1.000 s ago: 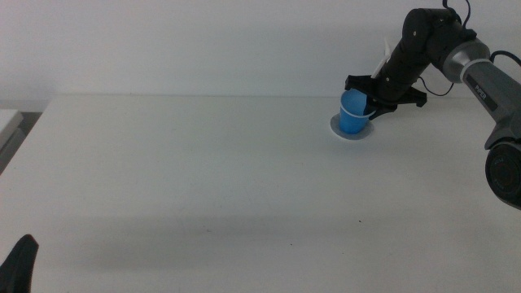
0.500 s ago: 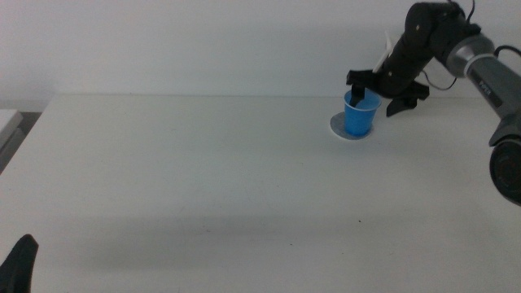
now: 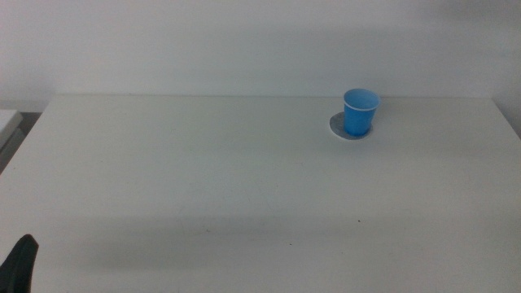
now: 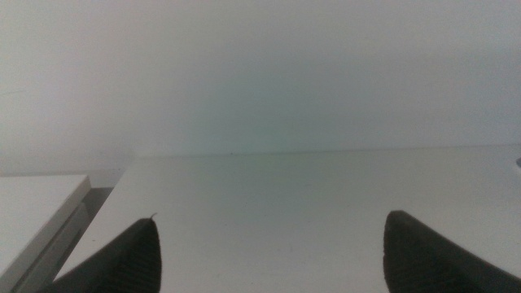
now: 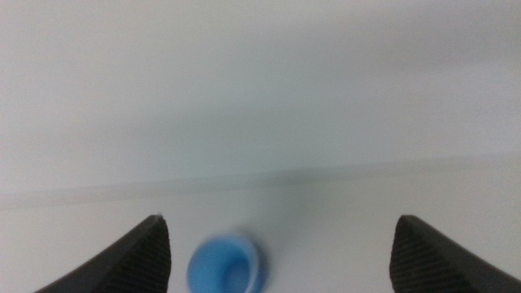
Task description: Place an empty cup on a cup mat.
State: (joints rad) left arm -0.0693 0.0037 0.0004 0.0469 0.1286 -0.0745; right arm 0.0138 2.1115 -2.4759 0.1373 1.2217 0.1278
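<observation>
The blue cup (image 3: 360,111) stands upright on the round grey cup mat (image 3: 337,128) at the back right of the white table; nothing holds it. In the right wrist view the cup (image 5: 225,264) is blurred, with its blue inside showing and nothing in it. My right gripper (image 5: 277,252) is open and empty, apart from the cup and out of the middle view. My left gripper (image 4: 269,252) is open and empty; it waits at the table's near left corner, where a dark tip (image 3: 18,262) shows in the middle view.
A pale shelf or tray edge (image 3: 8,122) lies off the table's left side and also shows in the left wrist view (image 4: 41,207). A plain white wall stands behind the table.
The right gripper let go of the cup and drew away, out of the middle view. The cup stays upright on the mat. The left arm has not moved.
</observation>
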